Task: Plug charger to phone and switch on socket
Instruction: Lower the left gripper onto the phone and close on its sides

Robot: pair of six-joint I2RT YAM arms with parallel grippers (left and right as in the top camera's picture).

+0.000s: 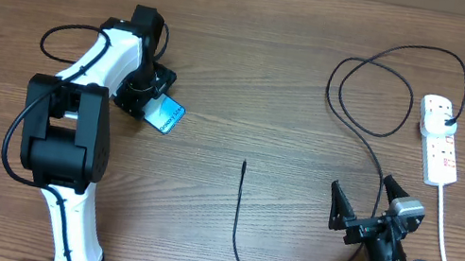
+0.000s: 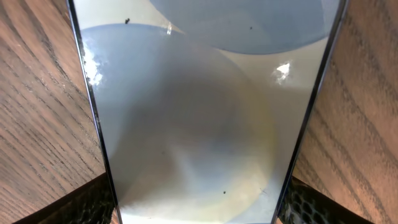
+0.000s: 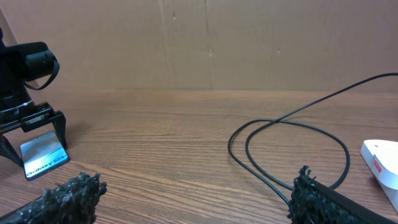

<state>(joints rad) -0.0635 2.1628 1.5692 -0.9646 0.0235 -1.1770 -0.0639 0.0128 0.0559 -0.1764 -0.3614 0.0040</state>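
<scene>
Slim teal-screened smartphone (image 1: 165, 115) lies between the fingers of the left gripper (image 3: 38, 149), with the right gripper (image 1: 363, 187) spread apart; the smartphone could be dropped if pinched loosely.

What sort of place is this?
Probably a robotics test bench: a left arm and right arm at a wooden table, a plain board behind, with a phone, charger and socket.

The phone (image 1: 166, 115) lies flat, far left; charger (image 1: 238, 210) — plugged into socket (image 1: 441, 150) — tip loose.
</scene>
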